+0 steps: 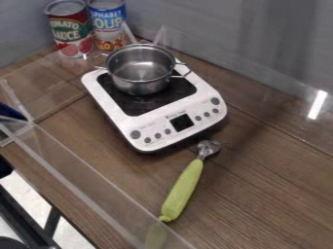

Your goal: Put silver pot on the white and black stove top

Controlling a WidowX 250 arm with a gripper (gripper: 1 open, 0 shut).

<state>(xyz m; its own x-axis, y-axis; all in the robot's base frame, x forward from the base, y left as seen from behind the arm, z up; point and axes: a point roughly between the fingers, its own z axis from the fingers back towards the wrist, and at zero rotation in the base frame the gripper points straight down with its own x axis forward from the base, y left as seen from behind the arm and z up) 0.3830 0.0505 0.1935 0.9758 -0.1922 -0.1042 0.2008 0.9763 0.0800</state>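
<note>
Mock kitchen: stove top point(156, 100), tin cans point(89, 27)
</note>
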